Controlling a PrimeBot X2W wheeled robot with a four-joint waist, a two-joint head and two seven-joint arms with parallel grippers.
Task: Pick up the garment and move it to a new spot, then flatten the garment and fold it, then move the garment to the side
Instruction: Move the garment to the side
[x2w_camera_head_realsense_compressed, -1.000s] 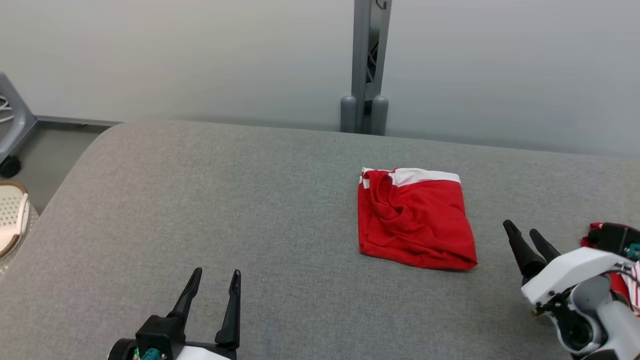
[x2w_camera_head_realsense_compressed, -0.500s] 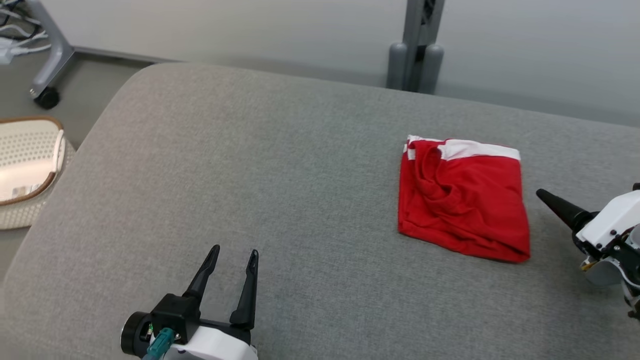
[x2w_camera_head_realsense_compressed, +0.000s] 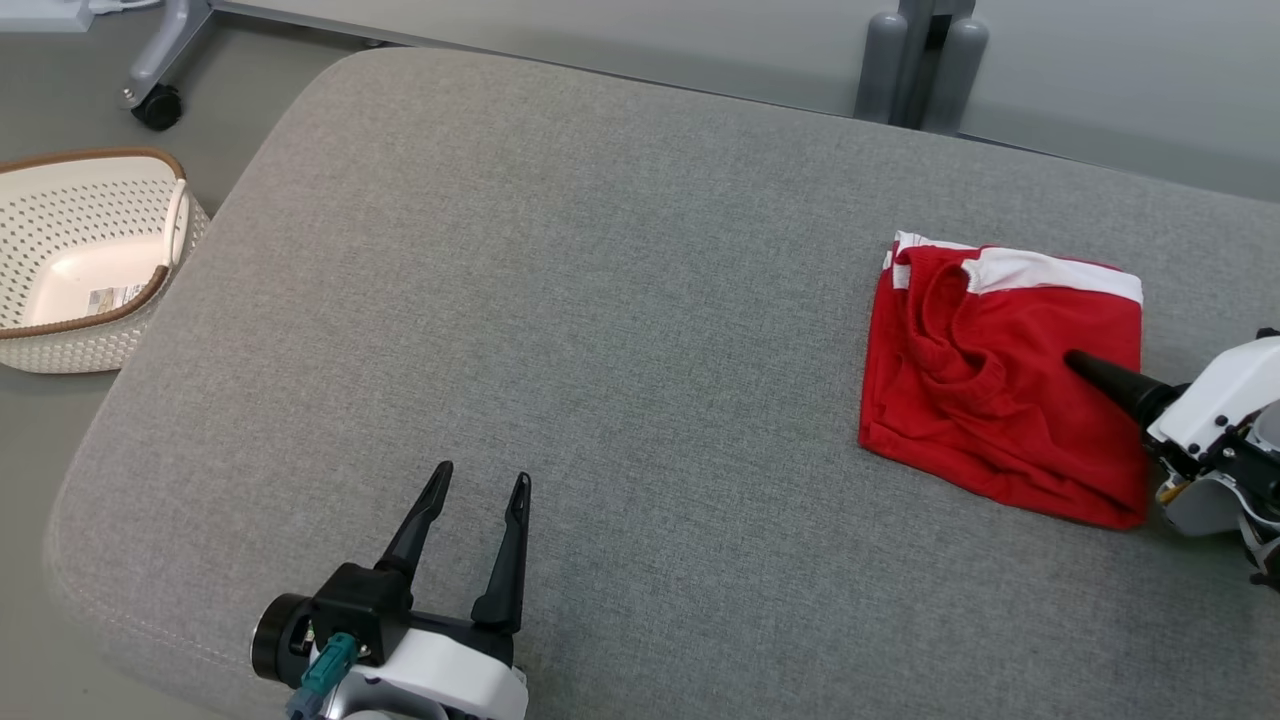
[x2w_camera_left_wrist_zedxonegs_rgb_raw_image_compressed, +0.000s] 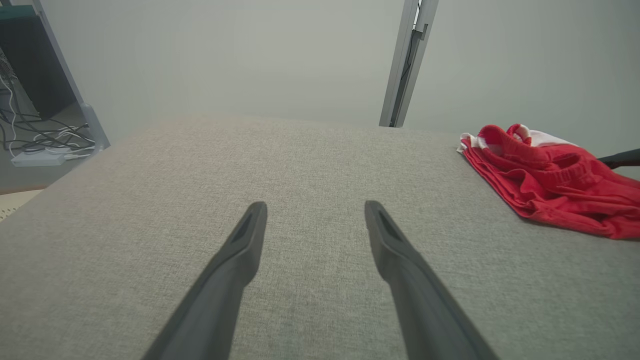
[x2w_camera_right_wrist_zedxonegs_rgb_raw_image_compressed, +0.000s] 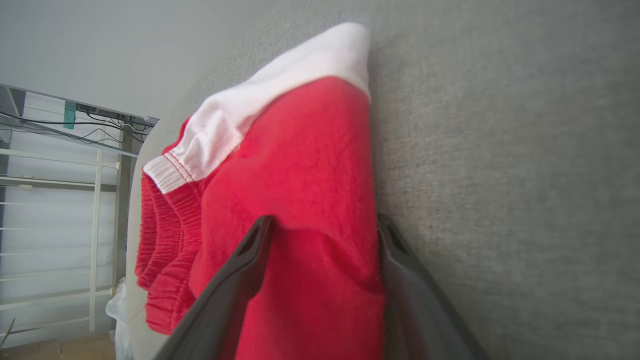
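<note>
Folded red garment (x2w_camera_head_realsense_compressed: 985, 420) at frame right is straddled by the released right hand (x2w_camera_right_wrist_zedxonegs_rgb_raw_image_compressed: 325, 220); all layers should be pinched before lifting. Left hand (x2w_camera_head_realsense_compressed: 480, 482) released.

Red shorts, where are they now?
The red shorts lie folded on the grey cushion's right side in the head view, the open right claw at their right edge.

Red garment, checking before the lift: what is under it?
The red garment lies on the grey cushion, which shows around its edges. Anything between its folds or beneath it is covered.
</note>
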